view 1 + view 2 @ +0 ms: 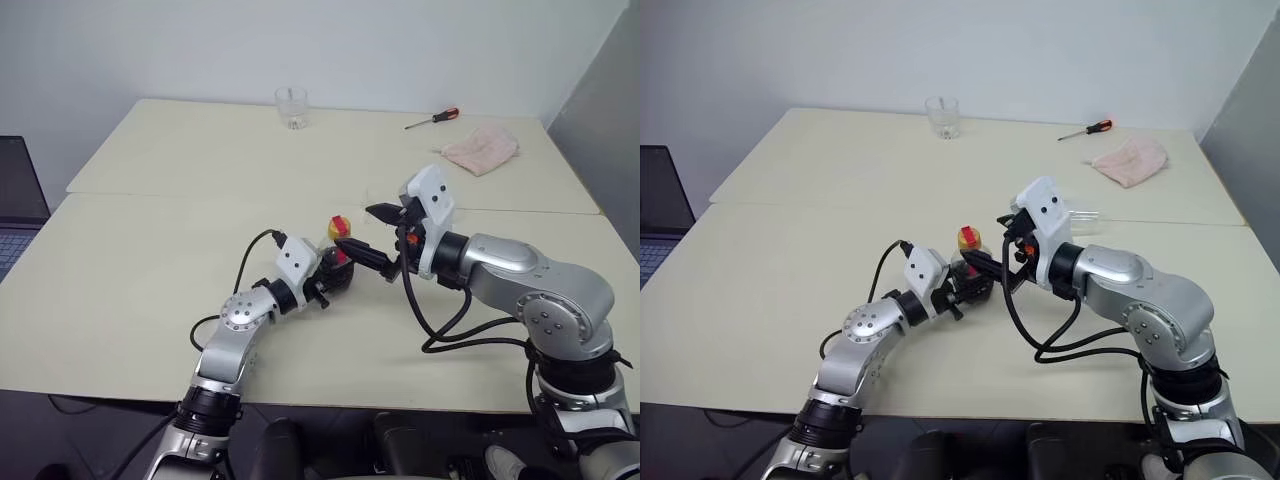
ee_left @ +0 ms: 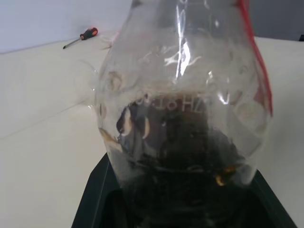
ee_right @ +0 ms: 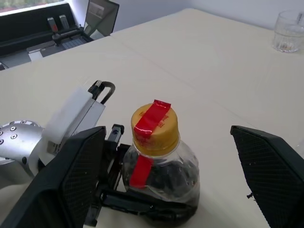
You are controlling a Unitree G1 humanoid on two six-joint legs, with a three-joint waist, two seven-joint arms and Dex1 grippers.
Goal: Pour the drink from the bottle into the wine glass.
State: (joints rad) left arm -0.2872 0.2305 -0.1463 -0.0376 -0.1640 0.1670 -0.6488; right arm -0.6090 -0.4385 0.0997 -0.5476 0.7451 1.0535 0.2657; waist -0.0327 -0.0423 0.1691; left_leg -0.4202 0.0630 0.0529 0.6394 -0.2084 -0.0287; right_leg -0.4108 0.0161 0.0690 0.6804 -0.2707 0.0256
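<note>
We see a pale cream table (image 1: 150, 290), made of two tops pushed together with a seam running across between them. At the far edge stands a short clear tumbler (image 1: 291, 107), upright and alone. To its right, near the far right corner, lies a screwdriver (image 1: 432, 119) with a red and black handle, flat on the table top, its shaft pointing toward the tumbler's side. Just beside it, a little nearer to us, we find a crumpled pink cloth (image 1: 481, 148), apart from the screwdriver. Off the table's left edge sits a dark laptop (image 1: 18, 205), opened. Behind everything rises a plain white wall (image 1: 330, 45).
</note>
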